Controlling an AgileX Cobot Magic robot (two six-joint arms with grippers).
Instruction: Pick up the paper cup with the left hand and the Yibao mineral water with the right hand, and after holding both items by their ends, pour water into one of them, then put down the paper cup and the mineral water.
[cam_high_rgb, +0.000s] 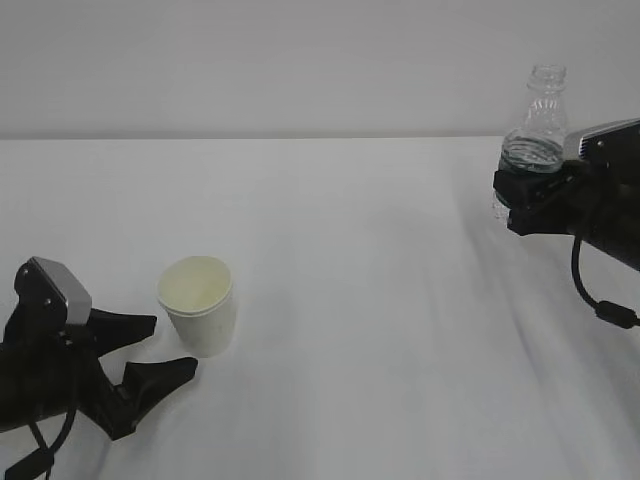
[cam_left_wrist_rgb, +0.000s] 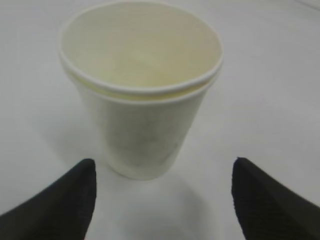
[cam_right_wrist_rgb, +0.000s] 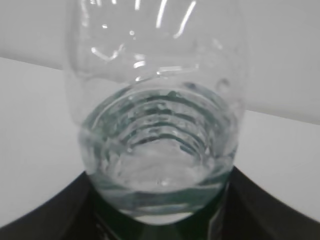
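Note:
The white paper cup (cam_high_rgb: 200, 305) stands upright on the table, its cream inside showing. My left gripper (cam_high_rgb: 175, 343) is low on the table just left of it and open. In the left wrist view the cup (cam_left_wrist_rgb: 142, 100) fills the middle. The left gripper (cam_left_wrist_rgb: 163, 164) has its two black fingertips (cam_left_wrist_rgb: 75, 195) wide apart, with bare table on either side of the cup's base. At the far right, my right gripper (cam_high_rgb: 530, 195) is shut on the Yibao mineral water (cam_high_rgb: 538, 130) and holds it upright above the table. The capless neck points up. The bottle (cam_right_wrist_rgb: 160, 125) fills the right wrist view, with water in it, and the right gripper (cam_right_wrist_rgb: 160, 220) grips its lower body.
The white table (cam_high_rgb: 380, 300) stretches between the two arms, with a plain pale wall behind it. A black cable (cam_high_rgb: 600, 300) hangs under the right arm.

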